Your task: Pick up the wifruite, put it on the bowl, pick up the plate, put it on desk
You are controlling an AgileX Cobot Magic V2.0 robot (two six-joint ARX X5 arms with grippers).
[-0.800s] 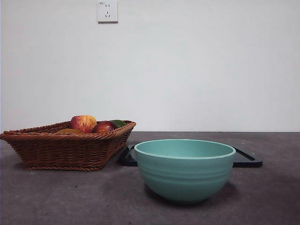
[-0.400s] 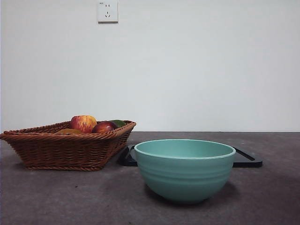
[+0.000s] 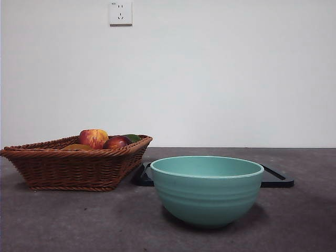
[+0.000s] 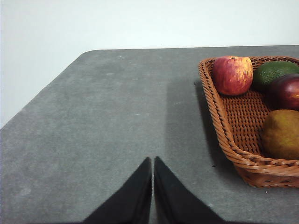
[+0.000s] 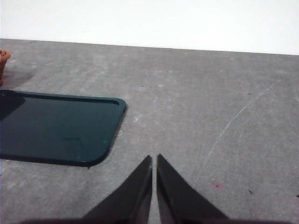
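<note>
Hovering over bare worktop (image 4: pixel 103 121), my left hand (image 4: pixel 153 161) is clenched on nothing, just beside the wicker basket (image 4: pixel 224 135). The wifruite (image 4: pixel 281 134) lies in the basket's near corner, against the rim, with the apple (image 4: pixel 232 74), a dark red fruit (image 4: pixel 286 92) and a green fruit (image 4: pixel 274 71) beyond. My right hand (image 5: pixel 154 158) is clenched too, near the dark plate's (image 5: pixel 56 128) rounded corner. The bowl (image 3: pixel 207 190) stands in front of the plate, with open grey surface around it.
</note>
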